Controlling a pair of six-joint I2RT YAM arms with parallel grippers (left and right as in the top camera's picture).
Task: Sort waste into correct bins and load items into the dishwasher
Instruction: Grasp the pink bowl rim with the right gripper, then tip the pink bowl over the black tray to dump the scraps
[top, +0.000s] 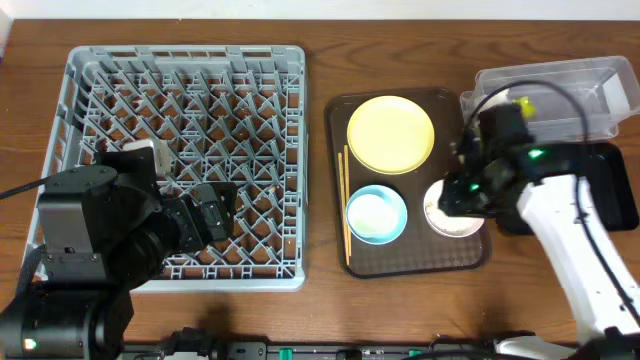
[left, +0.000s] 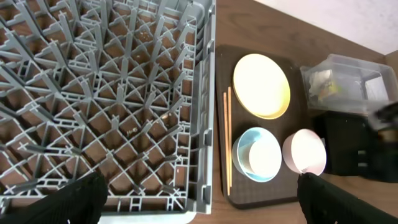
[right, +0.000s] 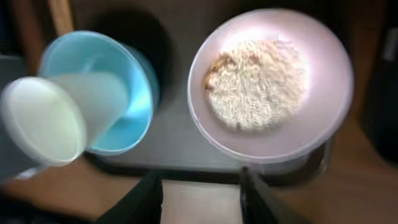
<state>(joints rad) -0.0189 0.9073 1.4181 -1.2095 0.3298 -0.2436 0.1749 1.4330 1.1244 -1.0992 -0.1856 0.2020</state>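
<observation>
The right gripper (right: 202, 179) hangs with its two fingers (right: 155, 190) parted and nothing between them, just over the near rim of the white bowl (right: 326, 81). A patch of whitish rice grains (right: 258, 84) lies in the bottom of that bowl. Just beside it sits the light-blue bowl (right: 134, 74), with the small white cup (right: 53, 118) lying tilted inside, mouth turned outward.

Both bowls rest on the brown serving tray (top: 400, 258), the white one at its right edge. The round yellow plate (top: 390, 133) takes up the far half of the tray, and the wooden chopsticks (top: 345, 205) lie along its left side. To the right of the tray is the shallow black tray (top: 615, 190), partly under the right arm. Beyond it stands the clear plastic tub (top: 600, 80), holding the green-and-yellow wrapper (top: 522, 104).

The left gripper (left: 202, 190) is spread wide and empty above the near right corner of the grey dish rack (top: 185, 130). The rack stands on the left of the wooden counter (top: 400, 40) and no dishes are in it
</observation>
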